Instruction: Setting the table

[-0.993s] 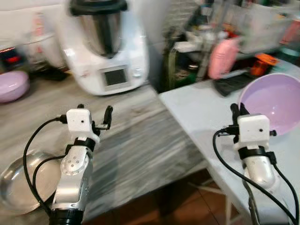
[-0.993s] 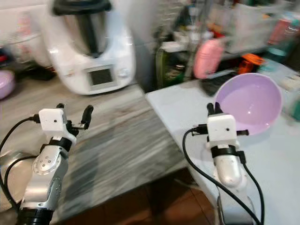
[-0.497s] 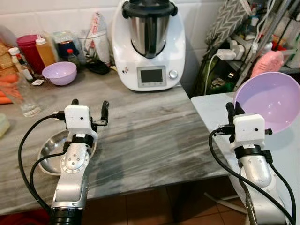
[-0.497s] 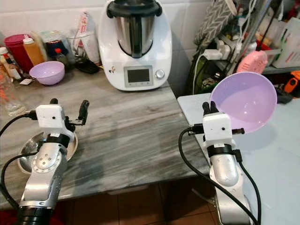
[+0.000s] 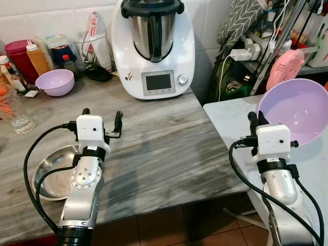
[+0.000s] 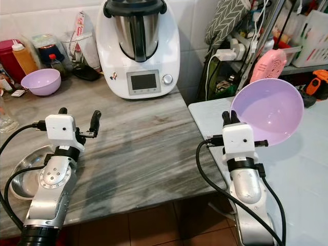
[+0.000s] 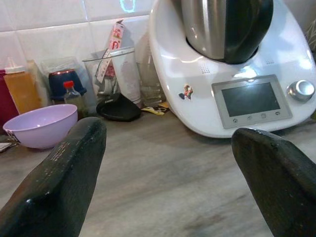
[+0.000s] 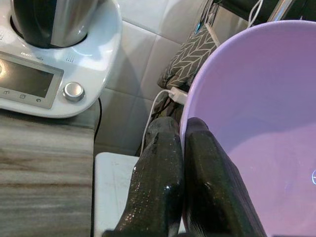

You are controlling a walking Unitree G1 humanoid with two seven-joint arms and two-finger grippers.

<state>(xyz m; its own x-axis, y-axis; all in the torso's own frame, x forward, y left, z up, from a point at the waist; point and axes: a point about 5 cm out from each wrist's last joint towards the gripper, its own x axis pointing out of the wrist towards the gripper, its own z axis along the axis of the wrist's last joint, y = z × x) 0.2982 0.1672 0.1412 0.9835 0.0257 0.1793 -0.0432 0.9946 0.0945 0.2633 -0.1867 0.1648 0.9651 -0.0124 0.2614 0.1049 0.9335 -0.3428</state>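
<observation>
The large lilac bowl (image 5: pixel 302 110) is held tilted above the white table (image 5: pixel 225 120), pinched by its rim in the right gripper (image 8: pixel 183 148). The left gripper (image 7: pixel 168 168) is spread, empty. Slippage is possible from so thin a rim grip.

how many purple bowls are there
2: a large lilac plastic bowl pinched at its rim by the right claw, and a small lilac bowl at the back of the grey counter.

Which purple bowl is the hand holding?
The big one, tilted over the white table, rim pinched by the right hand; the small one sits by the bottles.
</observation>
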